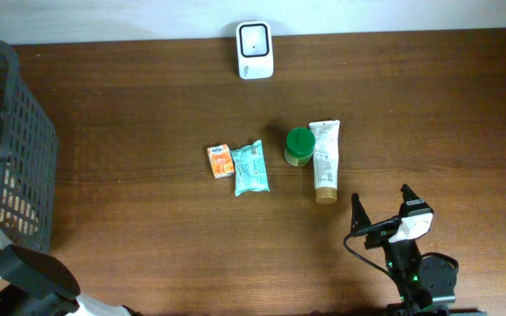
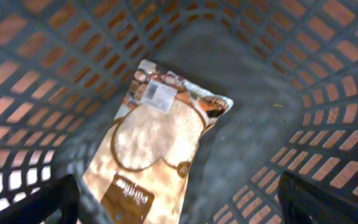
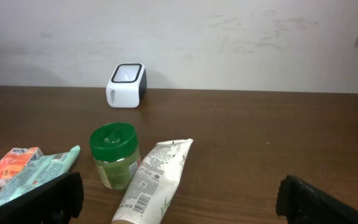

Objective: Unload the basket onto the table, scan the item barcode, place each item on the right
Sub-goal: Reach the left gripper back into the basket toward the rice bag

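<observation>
Over brown table (image 1: 148,132), right claw (image 1: 379,193) wide apart, empty; left claw (image 2: 182,199) likewise, over basket (image 2: 328,62).

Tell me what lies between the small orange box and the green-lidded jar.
A teal packet lies between the orange box and jar, clearest in the overhead view.
</observation>
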`<state>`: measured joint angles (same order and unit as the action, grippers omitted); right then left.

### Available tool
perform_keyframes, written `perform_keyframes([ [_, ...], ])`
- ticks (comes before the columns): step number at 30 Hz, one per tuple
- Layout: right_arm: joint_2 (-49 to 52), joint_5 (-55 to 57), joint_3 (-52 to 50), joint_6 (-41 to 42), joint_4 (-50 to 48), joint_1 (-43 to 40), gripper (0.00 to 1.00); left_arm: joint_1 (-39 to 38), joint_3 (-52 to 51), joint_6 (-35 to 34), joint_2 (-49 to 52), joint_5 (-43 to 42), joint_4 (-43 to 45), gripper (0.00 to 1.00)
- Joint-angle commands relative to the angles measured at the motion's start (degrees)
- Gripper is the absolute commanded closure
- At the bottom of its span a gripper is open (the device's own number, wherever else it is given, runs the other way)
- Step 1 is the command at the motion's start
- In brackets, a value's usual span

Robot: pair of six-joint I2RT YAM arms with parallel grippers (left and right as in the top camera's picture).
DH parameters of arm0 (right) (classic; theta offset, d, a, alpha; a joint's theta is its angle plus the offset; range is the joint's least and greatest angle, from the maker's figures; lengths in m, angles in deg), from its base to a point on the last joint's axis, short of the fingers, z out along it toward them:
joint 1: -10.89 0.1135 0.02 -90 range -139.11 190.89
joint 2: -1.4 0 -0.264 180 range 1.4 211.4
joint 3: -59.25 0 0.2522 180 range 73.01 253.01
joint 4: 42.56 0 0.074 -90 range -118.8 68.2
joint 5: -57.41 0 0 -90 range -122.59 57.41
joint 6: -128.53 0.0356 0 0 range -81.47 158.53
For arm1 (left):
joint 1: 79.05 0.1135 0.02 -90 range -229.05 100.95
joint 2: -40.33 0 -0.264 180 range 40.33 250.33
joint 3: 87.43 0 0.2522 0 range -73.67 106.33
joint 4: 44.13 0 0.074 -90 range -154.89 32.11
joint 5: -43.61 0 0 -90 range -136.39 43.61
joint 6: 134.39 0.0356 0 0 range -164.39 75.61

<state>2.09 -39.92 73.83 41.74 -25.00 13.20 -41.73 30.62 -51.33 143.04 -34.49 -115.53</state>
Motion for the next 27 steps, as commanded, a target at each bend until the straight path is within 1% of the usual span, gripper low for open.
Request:
perform_keyframes([
  [1,-0.28,0.31,-0.46,0.22,0.04,0.42,0.02,2.51,-0.87,7.15,1.22,-7.45,2.01,0.01],
  [3,-0.28,0.31,-0.46,0.22,0.04,0.42,0.02,3.69,-0.9,9.01,1.46,-7.82,2.34,0.01],
  [5,-0.28,0.31,-0.46,0.22,0.04,0.42,0.02,4.85,-1.07,12.59,2.27,-7.85,2.29,0.0],
  [7,-0.28,0.31,-0.46,0.22,0.04,0.42,0.02,5.25,-1.75,13.97,3.17,-7.56,2.32,0.0],
  [12,-0.28,0.31,-0.46,0.22,0.04,0.42,0.01,5.35,-3.23,13.94,7.48,-7.06,2.32,0.09],
  [17,-0.28,0.31,-0.46,0.22,0.04,0.42,0.02,5.35,-3.23,13.94,12.85,-6.1,1.64,0.14],
  [19,-0.28,0.31,-0.46,0.22,0.04,0.42,0.01,5.35,-3.32,13.94,14.88,-6.08,0.72,0.21],
  [25,-0.28,0.31,-0.46,0.22,0.04,0.42,0.02,5.35,-4.09,13.68,20.48,-4.55,0.15,0.24],
  [27,-0.28,0.31,-0.46,0.22,0.04,0.42,0.02,5.35,-4.09,12.74,21.84,-3.19,0.13,0.27],
])
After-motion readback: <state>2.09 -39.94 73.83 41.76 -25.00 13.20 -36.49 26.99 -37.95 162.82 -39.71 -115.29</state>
